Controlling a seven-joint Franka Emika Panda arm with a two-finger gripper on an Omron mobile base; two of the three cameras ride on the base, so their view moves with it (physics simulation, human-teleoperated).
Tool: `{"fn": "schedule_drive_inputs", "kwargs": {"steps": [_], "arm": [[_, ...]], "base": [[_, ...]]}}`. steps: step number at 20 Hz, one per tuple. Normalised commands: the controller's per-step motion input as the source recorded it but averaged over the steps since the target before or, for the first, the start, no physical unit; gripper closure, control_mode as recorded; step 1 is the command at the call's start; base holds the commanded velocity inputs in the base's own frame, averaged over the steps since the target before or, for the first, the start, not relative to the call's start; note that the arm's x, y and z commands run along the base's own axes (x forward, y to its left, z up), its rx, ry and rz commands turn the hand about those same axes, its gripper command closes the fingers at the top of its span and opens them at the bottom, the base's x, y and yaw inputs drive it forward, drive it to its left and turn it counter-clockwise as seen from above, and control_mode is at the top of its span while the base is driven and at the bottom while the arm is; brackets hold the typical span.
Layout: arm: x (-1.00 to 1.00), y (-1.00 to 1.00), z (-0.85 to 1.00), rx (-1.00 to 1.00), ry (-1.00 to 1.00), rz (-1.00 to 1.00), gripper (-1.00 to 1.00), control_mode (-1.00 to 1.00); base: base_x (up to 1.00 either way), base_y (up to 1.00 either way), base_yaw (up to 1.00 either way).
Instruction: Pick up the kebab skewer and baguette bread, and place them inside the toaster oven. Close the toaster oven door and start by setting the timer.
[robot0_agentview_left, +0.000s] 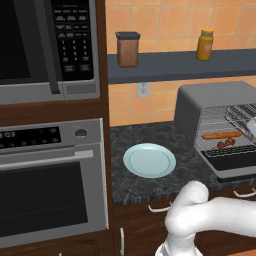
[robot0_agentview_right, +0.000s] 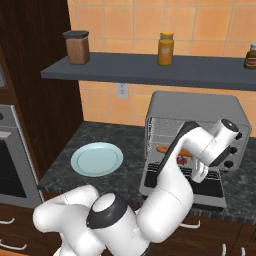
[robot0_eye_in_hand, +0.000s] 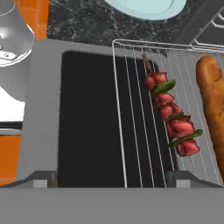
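The claw hangs spread, holding nothing, over the open toaster oven door. Just past its tips the kebab skewer lies on the wire rack, beside the baguette bread. Farther out, a pale blue plate sits on the dark speckled counter left of the toaster oven.

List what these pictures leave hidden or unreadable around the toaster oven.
- Gripper: whether it is open or shut does not show in the left base view.
- Toaster oven dials: right base view, the arm covers most of them; their settings are too small to read.
- Baguette bread: hand view, cut off by the right edge.
- Toaster oven door: left base view, cut by the right edge; its handle cannot be made out.
- Kebab skewer: small red blur in the left base view.
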Motion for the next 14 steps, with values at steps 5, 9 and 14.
{"fn": "schedule_drive_inputs", "kwargs": {"steps": [5,9,14], "arm": [[-0.99,0.00,0.06,0.00,0.00,-0.58,-1.00,-1.00],[-0.50,0.00,0.00,0.00,0.03,-0.77,-1.00,-1.00],[0.06,-0.02,0.00,-0.04,0.30,-0.69,-1.00,-1.00]], "base": [[0.00,0.00,0.00],[0.00,0.00,0.00],[0.00,0.00,0.00]]}}
